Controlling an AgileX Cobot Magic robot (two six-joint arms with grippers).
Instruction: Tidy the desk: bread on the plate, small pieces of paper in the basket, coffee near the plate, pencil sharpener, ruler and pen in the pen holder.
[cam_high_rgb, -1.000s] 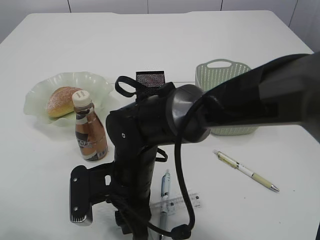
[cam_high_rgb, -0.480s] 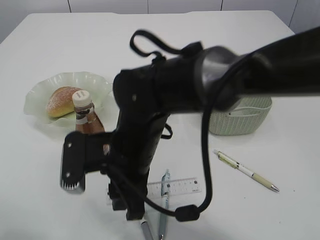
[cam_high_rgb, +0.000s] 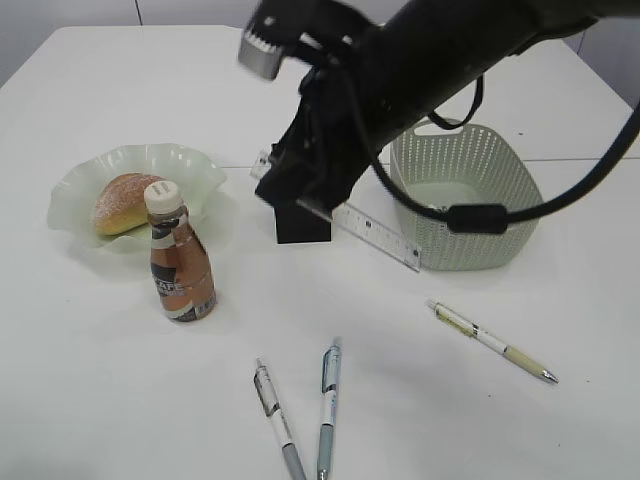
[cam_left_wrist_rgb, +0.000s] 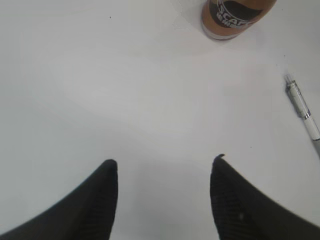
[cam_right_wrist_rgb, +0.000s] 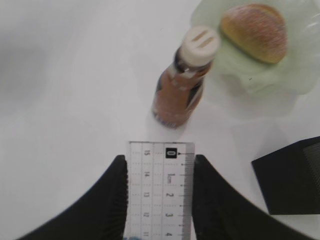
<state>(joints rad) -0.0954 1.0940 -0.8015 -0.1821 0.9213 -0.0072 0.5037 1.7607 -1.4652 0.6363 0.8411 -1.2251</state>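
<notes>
The plate (cam_high_rgb: 70, 200) lies at the left of the table (cam_high_rgb: 120, 400), with the bread (cam_high_rgb: 122, 202) on it. The coffee bottle (cam_high_rgb: 180, 265) stands upright just in front of the plate. To the right, near the middle, stands the pen holder (cam_high_rgb: 302, 225), and right of that the basket (cam_high_rgb: 470, 195). The ruler (cam_high_rgb: 375, 235) hangs slanted between holder and basket (clear of the table). Two pens (cam_high_rgb: 278, 420) lie side by side near the front edge; a third pen (cam_high_rgb: 490, 340) lies further right, in front of the basket.

1. Three pens (cam_high_rgb: 492, 341) (cam_high_rgb: 328, 407) (cam_high_rgb: 276, 417) (all lying on the table)
2. One ruler (cam_high_rgb: 375, 236)
3. One coffee bottle (cam_high_rgb: 180, 255)
4. One bread roll (cam_high_rgb: 124, 201)
5. One plate (cam_high_rgb: 195, 168)
6. One basket (cam_high_rgb: 470, 200)
7. One black pen holder (cam_high_rgb: 303, 227)
</notes>
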